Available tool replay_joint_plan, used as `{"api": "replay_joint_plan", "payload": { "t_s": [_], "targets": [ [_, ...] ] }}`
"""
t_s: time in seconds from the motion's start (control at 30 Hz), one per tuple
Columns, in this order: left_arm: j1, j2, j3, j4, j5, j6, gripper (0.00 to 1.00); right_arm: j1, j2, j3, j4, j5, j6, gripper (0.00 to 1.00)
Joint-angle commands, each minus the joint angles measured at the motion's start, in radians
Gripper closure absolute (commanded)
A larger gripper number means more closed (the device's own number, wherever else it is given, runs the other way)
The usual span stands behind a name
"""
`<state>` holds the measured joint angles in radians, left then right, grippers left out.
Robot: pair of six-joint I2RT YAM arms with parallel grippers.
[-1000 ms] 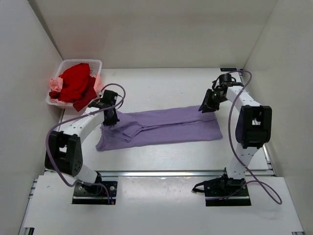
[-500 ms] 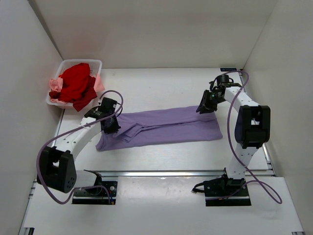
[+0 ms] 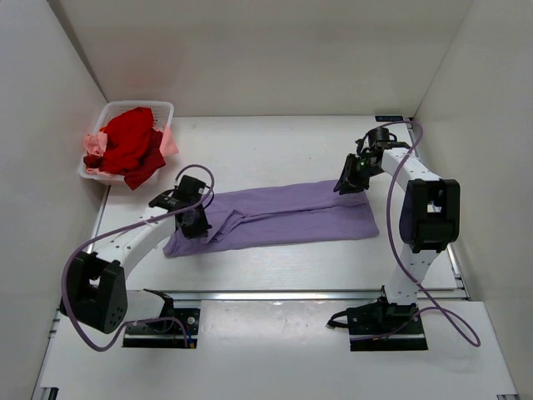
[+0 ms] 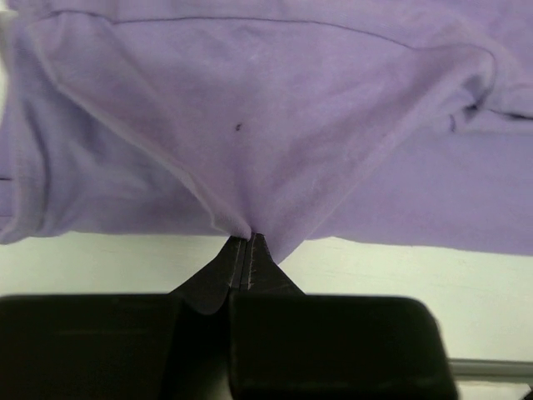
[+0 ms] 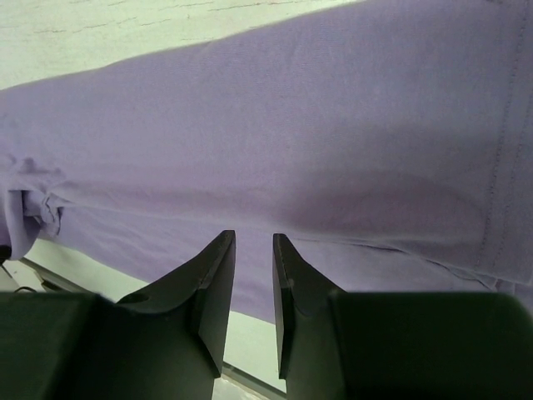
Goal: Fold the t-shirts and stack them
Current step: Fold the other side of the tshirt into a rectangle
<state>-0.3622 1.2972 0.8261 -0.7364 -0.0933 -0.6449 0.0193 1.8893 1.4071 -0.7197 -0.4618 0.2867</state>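
The lavender t-shirt (image 3: 291, 217) lies as a long folded strip across the middle of the table. My left gripper (image 3: 197, 221) is at its left end, shut on a pinch of the lavender cloth (image 4: 291, 108), which pulls up into a peak at the gripper's tips (image 4: 246, 239). My right gripper (image 3: 348, 183) hangs over the shirt's far right corner. In the right wrist view it (image 5: 254, 237) is open, with a narrow gap and only the flat shirt (image 5: 333, 125) below. The red t-shirt (image 3: 129, 146) and the pale pink one (image 3: 96, 148) lie bunched in the basket.
The white plastic basket (image 3: 137, 105) stands at the far left corner against the left wall. White walls close in the table on the left, back and right. A metal rail (image 3: 275, 295) runs along the near edge, in front of the arm bases.
My left gripper has moved nearer and slightly right, drawing a loose flap of the shirt with it. The right gripper has shifted only a little to the left.
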Motion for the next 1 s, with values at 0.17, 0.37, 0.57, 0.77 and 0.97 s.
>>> {"api": "replay_joint_plan", "payload": {
  "t_s": [0.17, 0.37, 0.57, 0.77, 0.97],
  "targets": [
    [-0.044, -0.03, -0.013, 0.028, 0.058, -0.058, 1.0, 0.005, 0.01, -0.014, 0.014, -0.008, -0.008, 0.78],
    [0.002, -0.068, -0.033, 0.012, 0.015, -0.024, 0.95, 0.008, 0.002, -0.014, 0.006, -0.005, -0.011, 0.77],
    [0.074, -0.052, 0.019, 0.02, -0.034, 0.05, 0.93, 0.01, 0.01, -0.007, 0.0, -0.005, -0.012, 0.77],
    [0.147, 0.022, 0.082, 0.072, -0.083, 0.128, 0.88, 0.016, 0.027, 0.015, -0.014, 0.005, -0.015, 0.77],
    [0.17, 0.14, 0.157, 0.118, -0.121, 0.163, 0.88, 0.018, 0.059, 0.056, -0.034, 0.021, -0.011, 0.78]
  ]
}}
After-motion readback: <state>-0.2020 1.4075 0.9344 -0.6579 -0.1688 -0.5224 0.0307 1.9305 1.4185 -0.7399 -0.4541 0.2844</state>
